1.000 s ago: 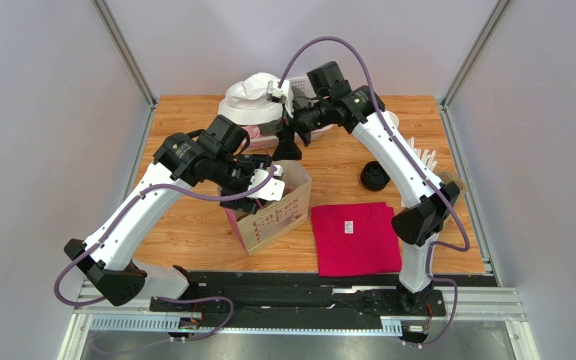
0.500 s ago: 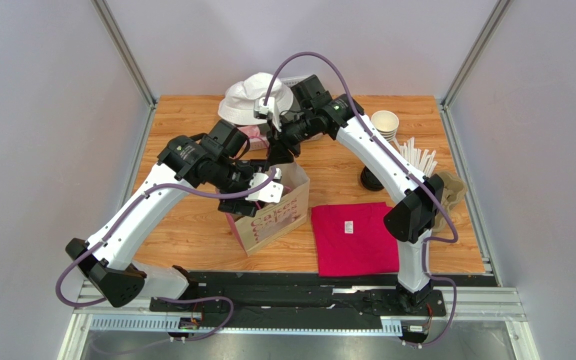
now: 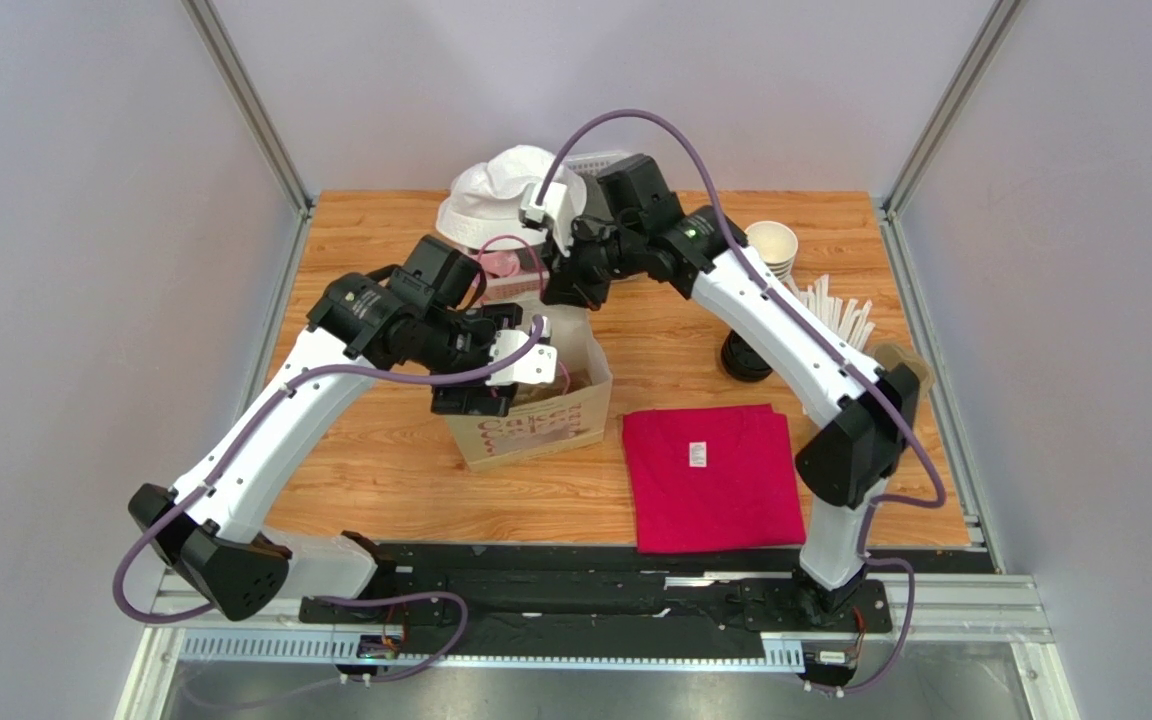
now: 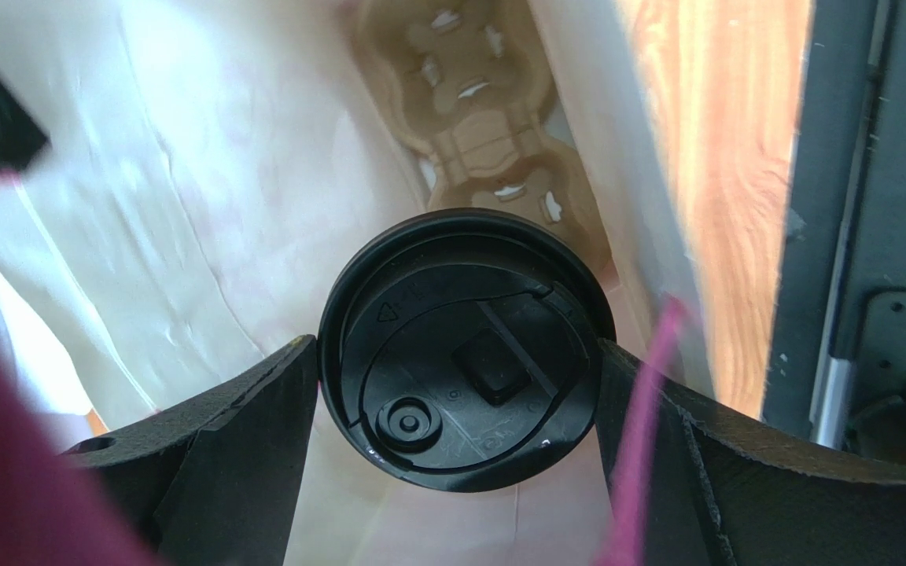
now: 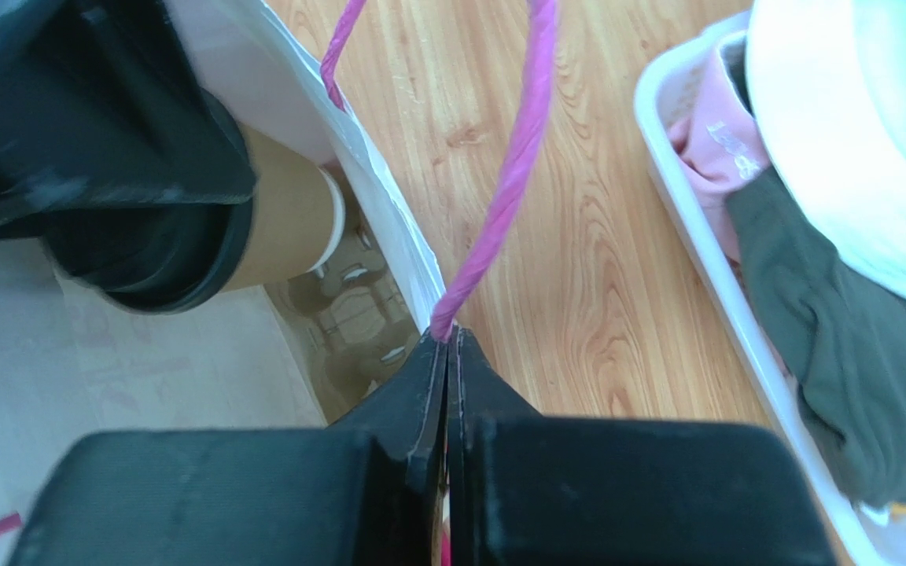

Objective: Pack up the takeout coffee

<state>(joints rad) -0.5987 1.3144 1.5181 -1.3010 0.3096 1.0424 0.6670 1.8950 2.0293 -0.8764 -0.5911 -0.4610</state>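
Grips the coffee [image 5: 286, 224] with the left gripper [image 4: 458, 360], closed against both sides of its black lid [image 4: 422, 295]. Holds it upright, lid up, inside the open mouth of the paper bag [image 3: 537, 428], with white bag walls all round. Looks down past the lid onto a brown cup carrier [image 4: 481, 130] at the bag's bottom; cannot tell whether touching or apart. Pinches the bag's pink handle [image 5: 505, 189] in the right gripper [image 5: 446, 342], shut tight on the cord just above the bag's far edge. Stands the bag on the counter [image 3: 687, 323], just left of a red cloth [image 3: 710, 473], near a white hat [image 3: 500, 195] behind.
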